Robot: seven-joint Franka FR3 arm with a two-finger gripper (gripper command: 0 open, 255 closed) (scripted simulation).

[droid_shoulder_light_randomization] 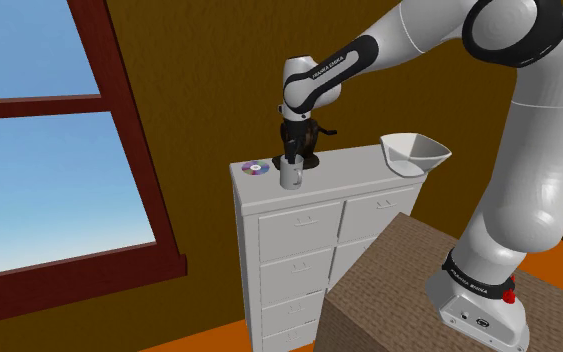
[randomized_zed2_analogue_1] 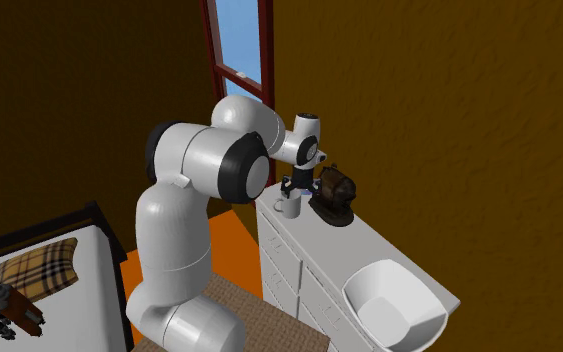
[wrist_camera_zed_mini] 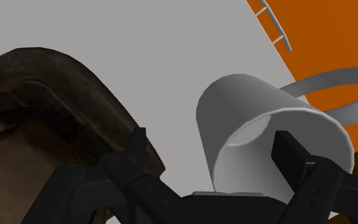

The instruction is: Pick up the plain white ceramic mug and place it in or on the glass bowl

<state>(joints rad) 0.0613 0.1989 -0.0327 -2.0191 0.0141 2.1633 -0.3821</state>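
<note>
The white mug (droid_shoulder_light_randomization: 291,175) stands upright on the dresser (droid_shoulder_light_randomization: 354,166), right beneath the claw (droid_shoulder_light_randomization: 291,150). The claw is spread open, gripping nothing: one finger hangs over the mug's mouth, the other outside its wall, beside the brown bag (wrist_camera_zed_mini: 37,114). The pale bowl (droid_shoulder_light_randomization: 414,153) sits well apart.

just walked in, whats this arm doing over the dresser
The white arm's black gripper hangs just over the white mug, which stands upright on the white dresser beside a dark brown object. Its fingers are open, one on each side of the mug's wall, not clasping it. The white bowl sits at the dresser's other end.
</note>
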